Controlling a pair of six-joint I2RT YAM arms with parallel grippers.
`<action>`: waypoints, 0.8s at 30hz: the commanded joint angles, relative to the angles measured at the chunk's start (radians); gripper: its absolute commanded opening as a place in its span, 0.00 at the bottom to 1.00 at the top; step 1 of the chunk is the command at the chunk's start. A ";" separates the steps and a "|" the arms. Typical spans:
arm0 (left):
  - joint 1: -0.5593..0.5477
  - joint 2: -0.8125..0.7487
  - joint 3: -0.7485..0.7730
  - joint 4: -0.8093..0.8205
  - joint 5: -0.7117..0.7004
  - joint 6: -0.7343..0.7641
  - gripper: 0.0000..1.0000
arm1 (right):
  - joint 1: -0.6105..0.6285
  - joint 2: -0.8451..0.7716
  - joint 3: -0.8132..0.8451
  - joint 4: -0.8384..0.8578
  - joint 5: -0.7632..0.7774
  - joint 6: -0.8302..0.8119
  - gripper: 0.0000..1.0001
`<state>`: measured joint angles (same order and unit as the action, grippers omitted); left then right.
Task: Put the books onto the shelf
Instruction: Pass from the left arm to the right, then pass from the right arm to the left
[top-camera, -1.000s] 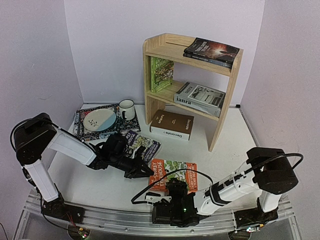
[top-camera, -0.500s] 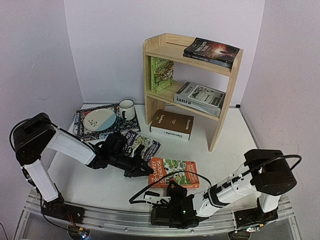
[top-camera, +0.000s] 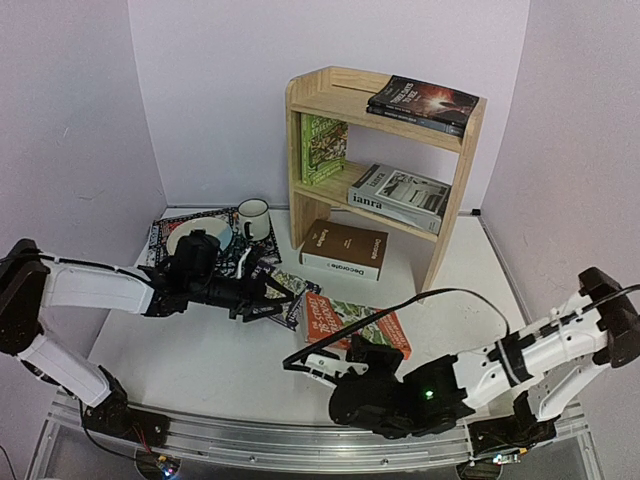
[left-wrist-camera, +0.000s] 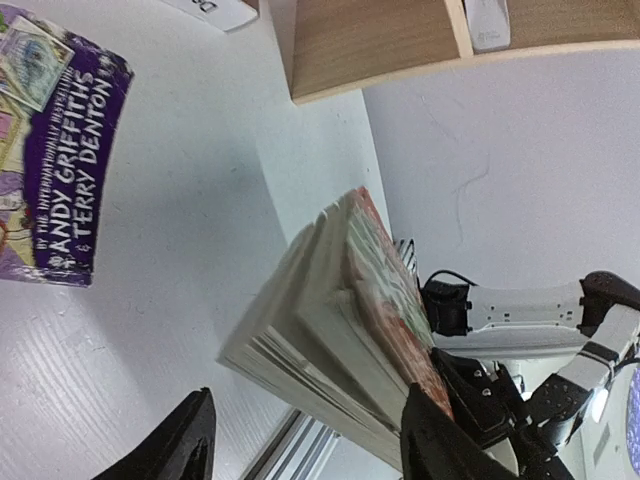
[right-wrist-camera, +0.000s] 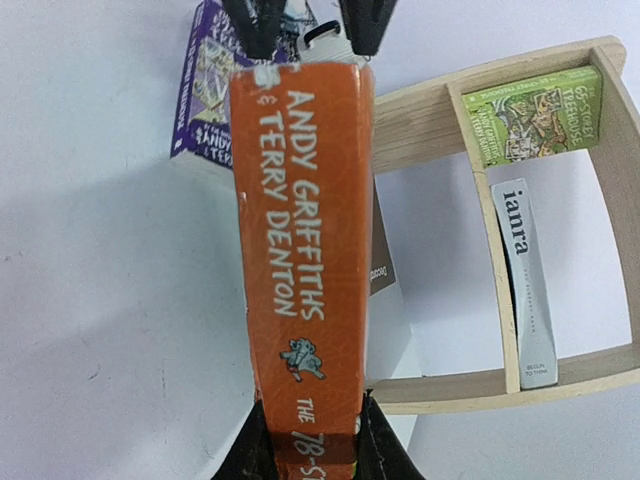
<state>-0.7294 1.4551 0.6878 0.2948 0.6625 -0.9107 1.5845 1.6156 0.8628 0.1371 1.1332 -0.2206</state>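
The orange paperback (right-wrist-camera: 300, 220) is held roughly flat, cover up, raised off the table, and my right gripper (right-wrist-camera: 312, 440) is shut on the near end of its spine. From above, this book (top-camera: 358, 322) lies between the two arms, with the right gripper (top-camera: 347, 354) at its near edge. My left gripper (left-wrist-camera: 310, 440) is open, its fingers (right-wrist-camera: 258, 22) standing either side of the book's far end. The dark blue paperback (top-camera: 296, 298) lies flat beneath the left gripper (top-camera: 278, 297). The pine shelf (top-camera: 452, 190) holds a green book (top-camera: 322, 147), a grey book (top-camera: 400, 197) and two dark books (top-camera: 425, 103).
The thick brown-and-white book (top-camera: 345, 250) lies flat on the table at the shelf's foot. A patterned mat (top-camera: 165, 232) with a plate (top-camera: 178, 240) and a mug (top-camera: 253, 218) sits at the back left, partly behind my left arm. Walls close in on three sides.
My right gripper closed on the orange book and lifted it, shifting it right. My left gripper opened, letting go of the book's far end, and the left arm stretched out lower.
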 joint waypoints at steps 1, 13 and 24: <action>0.005 -0.151 0.121 -0.280 -0.150 0.210 0.69 | -0.010 -0.178 -0.030 0.068 0.004 0.021 0.00; 0.005 -0.456 0.106 -0.432 -0.469 0.286 0.75 | -0.193 -0.445 -0.013 0.157 -0.167 0.246 0.00; 0.005 -0.486 0.095 -0.445 -0.475 0.293 0.74 | -0.313 -0.368 0.109 0.312 -0.253 0.363 0.00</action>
<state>-0.7235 0.9902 0.7830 -0.1474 0.2093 -0.6435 1.3019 1.2124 0.8618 0.2794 0.8943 0.0735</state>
